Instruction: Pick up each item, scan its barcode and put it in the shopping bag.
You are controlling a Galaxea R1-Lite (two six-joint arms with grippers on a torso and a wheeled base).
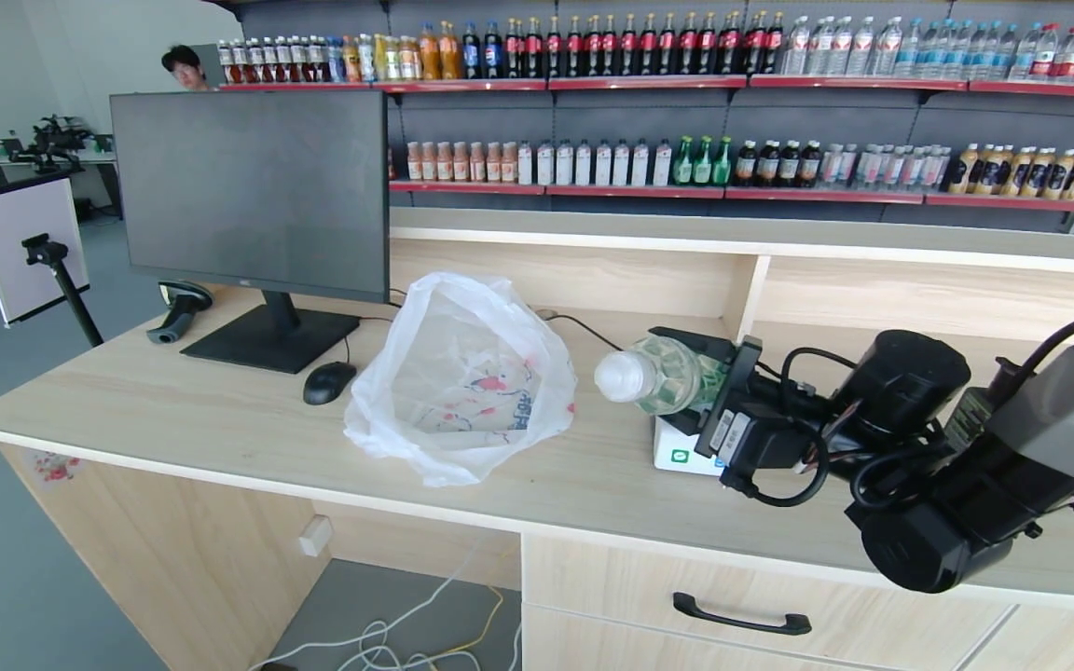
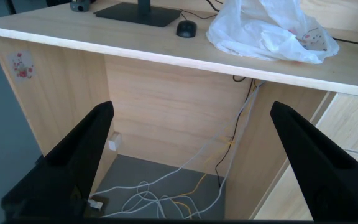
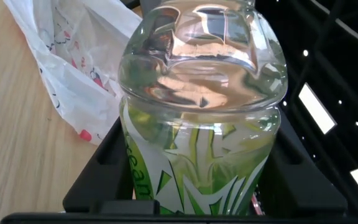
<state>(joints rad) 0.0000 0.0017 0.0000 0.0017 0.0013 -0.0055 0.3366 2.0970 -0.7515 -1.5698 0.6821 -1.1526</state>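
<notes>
The counter [image 1: 173,410] runs across the lower half of the head view, with a dark monitor [image 1: 253,191] standing at its upper left. The bag [image 1: 462,382] lies slumped at the middle of the frame, its mouth gaping upward and toward the camera.

Right of centre, the right pincer [image 1: 700,382] is clamped round the body of a bottle [image 1: 654,375]. The bottle lies on its side in the air, with its cap toward the bag. Just below it, a small white box [image 1: 677,452] sits on the counter.

The left pincer [image 2: 191,112] hangs low before the counter's front, its jaws wide apart and holding nothing.

The step in hand looks like the scan, if that box is the reader. Whether the barcode faces it cannot be told.

Next, the bottle would have to travel left to the bag's mouth and be let go over the opening. The soft rim may fold under it, so a high, centred approach seems wise.
</notes>
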